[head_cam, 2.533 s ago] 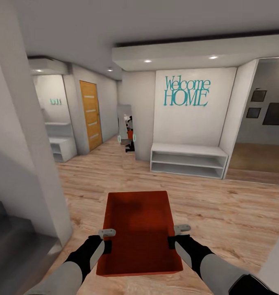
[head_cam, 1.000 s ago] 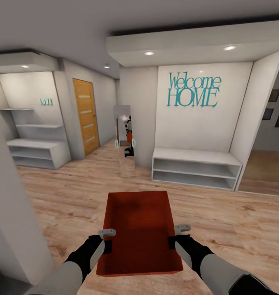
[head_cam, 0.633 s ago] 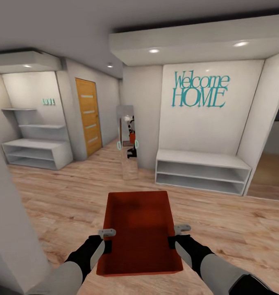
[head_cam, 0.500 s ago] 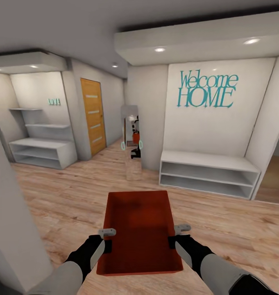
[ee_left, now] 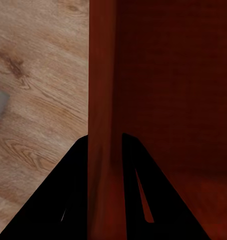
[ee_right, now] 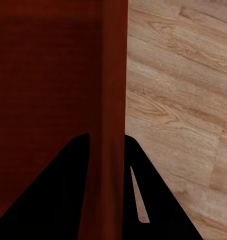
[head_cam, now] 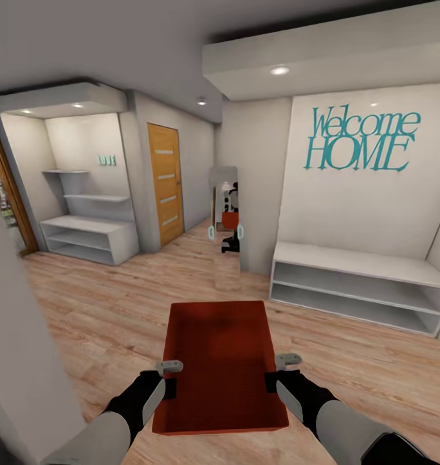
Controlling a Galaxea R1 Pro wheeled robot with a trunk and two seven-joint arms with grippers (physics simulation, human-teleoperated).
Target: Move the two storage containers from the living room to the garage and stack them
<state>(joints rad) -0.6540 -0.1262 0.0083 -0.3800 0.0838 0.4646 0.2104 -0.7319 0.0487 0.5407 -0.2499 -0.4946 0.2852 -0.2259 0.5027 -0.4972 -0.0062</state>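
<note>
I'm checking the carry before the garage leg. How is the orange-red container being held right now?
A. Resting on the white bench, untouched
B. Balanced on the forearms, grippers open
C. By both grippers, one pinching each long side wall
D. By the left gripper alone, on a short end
C: the left gripper and right gripper each clamp a side wall of the storage container, which both wrist views confirm.

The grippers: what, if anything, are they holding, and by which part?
One orange-red storage container, carried above the wood floor. The left gripper pinches its left side wall and the right gripper its right side wall, each rim between the fingers.
</note>
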